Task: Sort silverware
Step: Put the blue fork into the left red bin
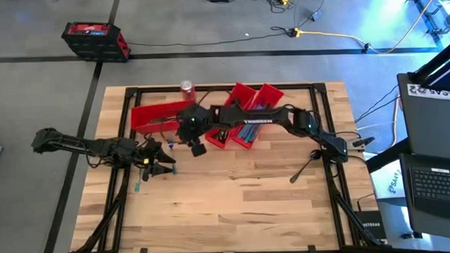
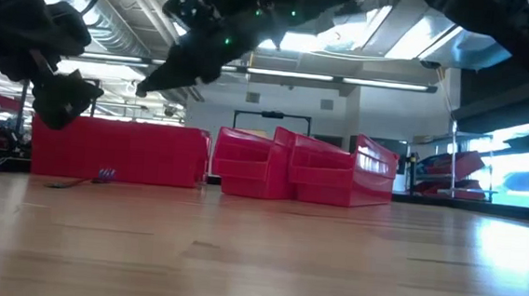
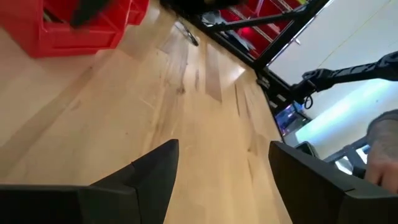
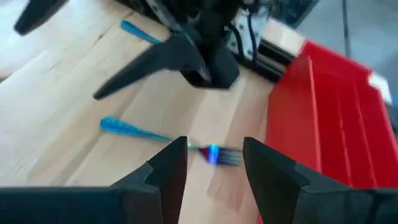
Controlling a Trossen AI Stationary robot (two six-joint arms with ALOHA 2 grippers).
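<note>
Where blue silverware (image 1: 249, 130) fills one of them, angled red bins (image 1: 247, 103).

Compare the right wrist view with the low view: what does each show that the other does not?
Only the right wrist view shows the right gripper with its fingers open above a blue-handled fork lying on the table, and a second blue piece farther off beyond the left gripper.

Only the low view shows the cluster of red bins side by side, and the room's ceiling.

Both show the long red bin and the wooden table.
</note>
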